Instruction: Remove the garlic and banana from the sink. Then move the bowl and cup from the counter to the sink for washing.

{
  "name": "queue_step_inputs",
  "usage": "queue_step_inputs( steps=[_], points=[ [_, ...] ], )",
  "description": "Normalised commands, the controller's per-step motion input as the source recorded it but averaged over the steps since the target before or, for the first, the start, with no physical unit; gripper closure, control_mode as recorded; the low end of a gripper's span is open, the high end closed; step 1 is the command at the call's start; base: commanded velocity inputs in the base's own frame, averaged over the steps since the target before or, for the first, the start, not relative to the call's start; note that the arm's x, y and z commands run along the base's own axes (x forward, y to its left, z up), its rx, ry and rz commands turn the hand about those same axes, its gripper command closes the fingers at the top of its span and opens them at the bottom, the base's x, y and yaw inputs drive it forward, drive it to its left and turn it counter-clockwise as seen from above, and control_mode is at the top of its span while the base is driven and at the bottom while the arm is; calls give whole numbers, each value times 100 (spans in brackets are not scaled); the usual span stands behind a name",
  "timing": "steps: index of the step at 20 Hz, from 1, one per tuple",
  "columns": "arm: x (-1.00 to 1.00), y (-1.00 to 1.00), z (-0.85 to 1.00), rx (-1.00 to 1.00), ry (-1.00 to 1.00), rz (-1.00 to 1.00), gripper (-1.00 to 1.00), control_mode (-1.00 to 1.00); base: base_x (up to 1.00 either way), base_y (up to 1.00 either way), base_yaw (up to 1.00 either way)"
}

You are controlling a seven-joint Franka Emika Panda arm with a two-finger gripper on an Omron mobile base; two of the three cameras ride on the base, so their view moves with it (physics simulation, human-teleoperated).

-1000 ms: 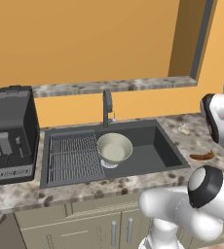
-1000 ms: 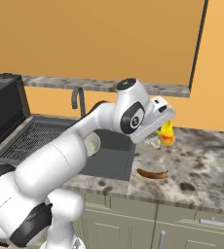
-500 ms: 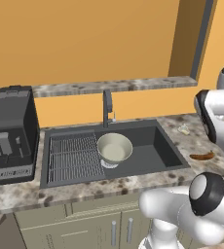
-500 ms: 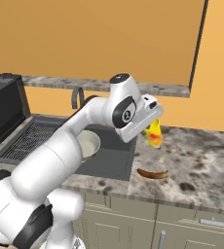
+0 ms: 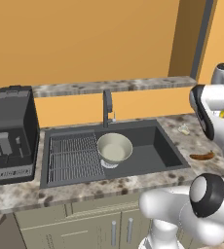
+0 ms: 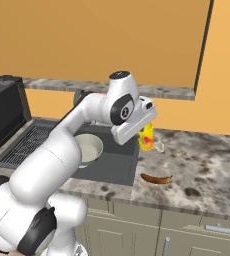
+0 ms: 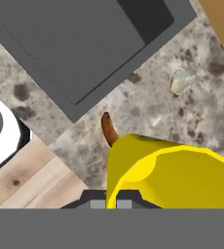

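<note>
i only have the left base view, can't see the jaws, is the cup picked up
Observer: Yes. In the right base view the yellow cup hangs from the gripper, lifted above the counter just right of the sink.
Operator: is the sink free for it
Observer: Partly. The bowl already sits inside, with bare basin floor to its right.
Operator: garlic and banana out?
Observer: Both lie on the counter: the banana near the front edge, the garlic farther back.

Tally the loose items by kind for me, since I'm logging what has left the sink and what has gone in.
Fruit and vegetables: 2, the curved orange-brown banana and the small whitish garlic bulb.
Dishes: 2, the wide cream-beige bowl and the bright yellow cup.
Total: 4.
</note>
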Motion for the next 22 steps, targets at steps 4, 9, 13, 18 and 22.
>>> queue_step_inputs(
  steps=[4,9,13,18,22],
  points=[
    [0,21,0,13,8,10,100,-100,0,0,0],
    [-3,27,0,6,0,10,100,-100,0,0,0],
    [-6,29,0,1,0,8,100,-100,0,0,0],
    [-6,25,0,2,0,8,100,-100,0,0,0],
    [-5,32,0,0,0,7,100,-100,0,0,0]
  ],
)
